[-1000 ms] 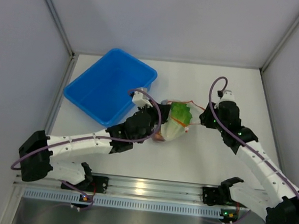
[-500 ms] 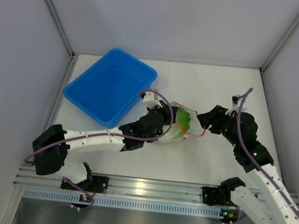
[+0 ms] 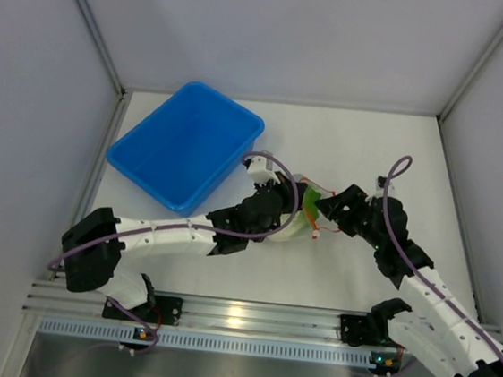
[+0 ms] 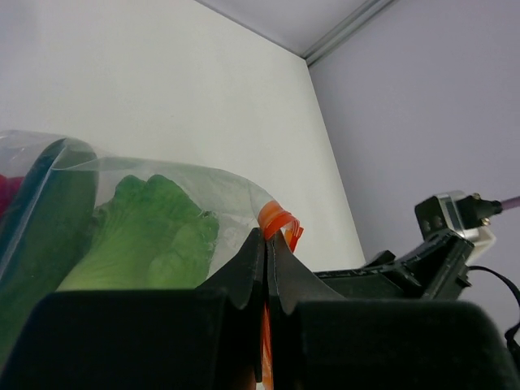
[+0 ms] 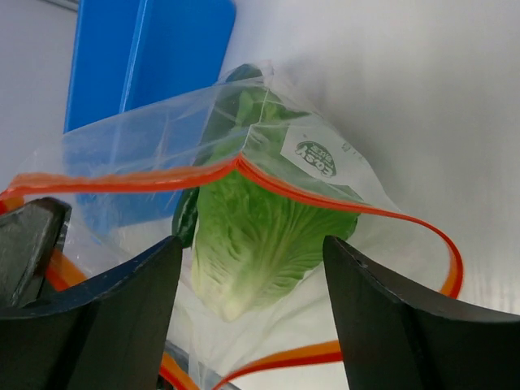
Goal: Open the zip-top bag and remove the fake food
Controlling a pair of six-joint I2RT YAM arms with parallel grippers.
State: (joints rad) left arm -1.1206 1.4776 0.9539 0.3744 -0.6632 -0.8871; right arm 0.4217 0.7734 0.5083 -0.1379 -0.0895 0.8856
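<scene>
Over the white surface, my left gripper's jaws clamp the clear crinkly zip-top bag; the right gripper's parted jaws need its opposite lip.

zip-top bag mostly hidden behind left arm, cucumber cropped

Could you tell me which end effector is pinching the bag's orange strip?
The left end effector, shut on the zip-top bag at its strip; the right end effector gapes open.
</scene>
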